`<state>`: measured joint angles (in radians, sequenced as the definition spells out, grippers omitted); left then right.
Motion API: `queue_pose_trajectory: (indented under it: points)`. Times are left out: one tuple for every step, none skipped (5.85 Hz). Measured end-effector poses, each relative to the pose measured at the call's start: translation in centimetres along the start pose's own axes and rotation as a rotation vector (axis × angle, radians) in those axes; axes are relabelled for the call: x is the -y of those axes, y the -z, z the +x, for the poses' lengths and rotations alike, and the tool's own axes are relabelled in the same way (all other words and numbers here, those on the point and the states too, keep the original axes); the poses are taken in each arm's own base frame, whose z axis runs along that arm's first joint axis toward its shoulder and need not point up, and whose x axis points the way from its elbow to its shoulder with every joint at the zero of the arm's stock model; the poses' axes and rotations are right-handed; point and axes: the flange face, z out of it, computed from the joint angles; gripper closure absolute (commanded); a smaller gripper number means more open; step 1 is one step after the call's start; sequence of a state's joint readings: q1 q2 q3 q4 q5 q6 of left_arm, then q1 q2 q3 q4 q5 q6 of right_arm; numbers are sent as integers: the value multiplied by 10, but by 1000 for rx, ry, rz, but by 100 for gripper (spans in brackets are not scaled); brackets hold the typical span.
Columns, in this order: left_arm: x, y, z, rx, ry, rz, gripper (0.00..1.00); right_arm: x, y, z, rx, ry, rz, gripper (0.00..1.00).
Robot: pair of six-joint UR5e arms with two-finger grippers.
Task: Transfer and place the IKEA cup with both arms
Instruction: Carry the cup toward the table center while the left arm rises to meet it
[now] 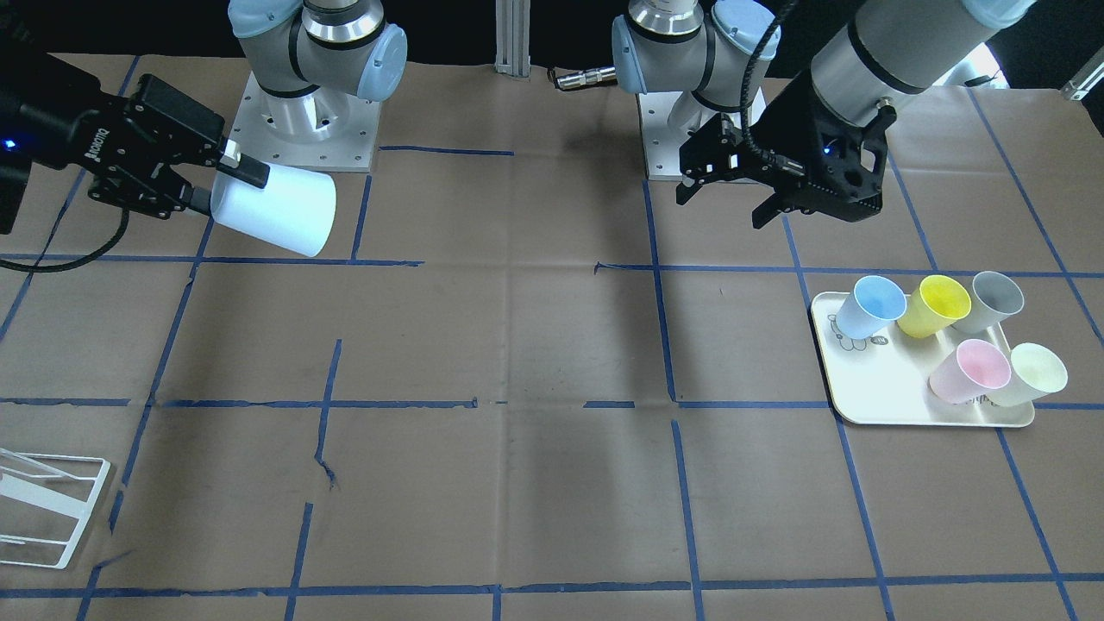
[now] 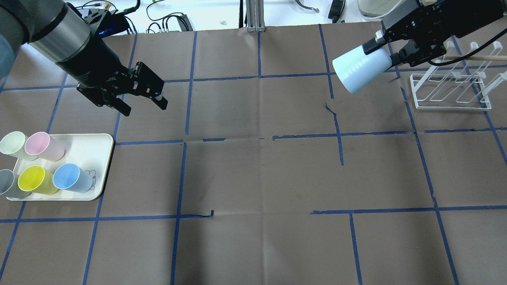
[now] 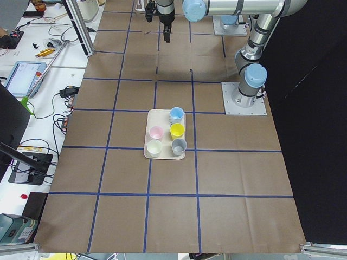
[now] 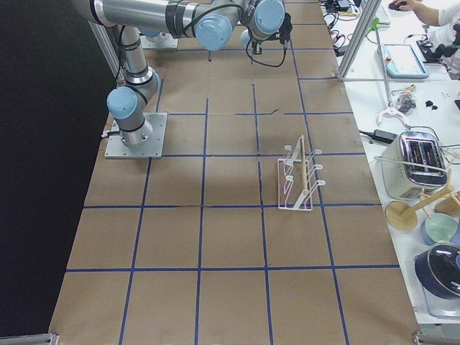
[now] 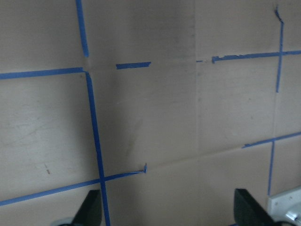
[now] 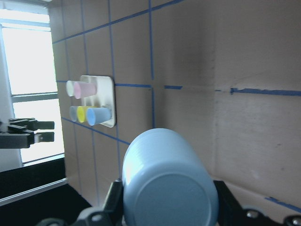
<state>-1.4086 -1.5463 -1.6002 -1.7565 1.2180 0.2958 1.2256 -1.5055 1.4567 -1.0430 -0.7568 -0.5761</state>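
right tool (image 2: 385, 51) pinching the cup (image 2: 358, 69) by its narrow end; cup lies on its side in the air, clear of the counter (image 2: 257, 178), wide end pointing toward counter centre; right wrist cam shows its closed base (image 6: 164, 193) facing the lens with a finger on either side; cup hangs near the rack (image 2: 451, 91), apart from it.

left tool (image 2: 143, 107) spread; left wrist cam shows both fingertips (image 5: 91, 209) wide apart over brown paper and blue tape (image 5: 94, 136); it hovers above the counter, near the tray (image 2: 85, 152) but not over it.

tray carries five upright cups; blue cup (image 2: 71, 178), yellow cup (image 2: 35, 180) and grey cup (image 2: 8, 189) in one row; pink cup (image 2: 43, 145) and pale green cup (image 2: 14, 144) in the other; blue cup is at the tray end nearest counter centre.

the two tools are well apart, toward opposite ends of the counter.
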Motion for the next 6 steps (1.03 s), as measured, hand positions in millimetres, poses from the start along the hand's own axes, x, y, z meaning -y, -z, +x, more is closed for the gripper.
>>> queue_pose_trajectory:
  points:
    - [-6,3,-31,-116,-57,-29,2,-3,-7,0,103,2,-10,68]
    - [-17,1,-71,-223,-115,-49,2,-1,-12,-3,197,-4,20,68]
    - [-29,-4,-105,-311,-144,-61,2,3,-18,-5,271,-2,57,68]
    - [-33,-10,-122,-381,-155,-51,2,6,-33,-7,332,11,75,69]
    - [-30,-19,-123,-478,-141,-9,2,7,-55,-13,394,25,88,70]
    - [-25,-32,-114,-630,-91,62,2,7,-76,-23,445,34,92,70]
